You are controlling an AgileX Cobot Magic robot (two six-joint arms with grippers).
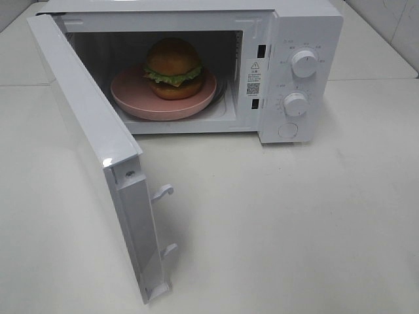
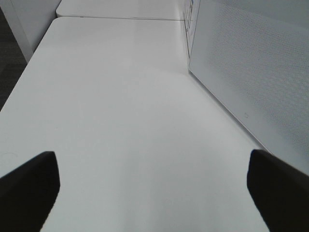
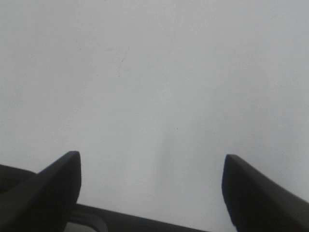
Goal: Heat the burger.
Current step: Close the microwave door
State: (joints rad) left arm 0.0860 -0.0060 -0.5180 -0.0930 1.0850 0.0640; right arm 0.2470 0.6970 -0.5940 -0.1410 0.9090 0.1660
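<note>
Round golden-brown-bunned burger (image 1: pixel 173 67) with green lettuce and dark patty sits on a round pink plate (image 1: pixel 134 101) inside the white microwave oven (image 1: pixel 308 26), whose white hinged door (image 1: pixel 82 114) stands swung wide open to the left over the white desk (image 1: pixel 294 229). Left hand (image 2: pixel 152 166) has fingers spread wide and holds nothing, the door's outer face just beside it; right hand (image 3: pixel 150 164) is also spread and empty over plain desk, no door in its view. Left arm looks nearer for pushing the door shut — burger lies past the door, deep in the cavity
</note>
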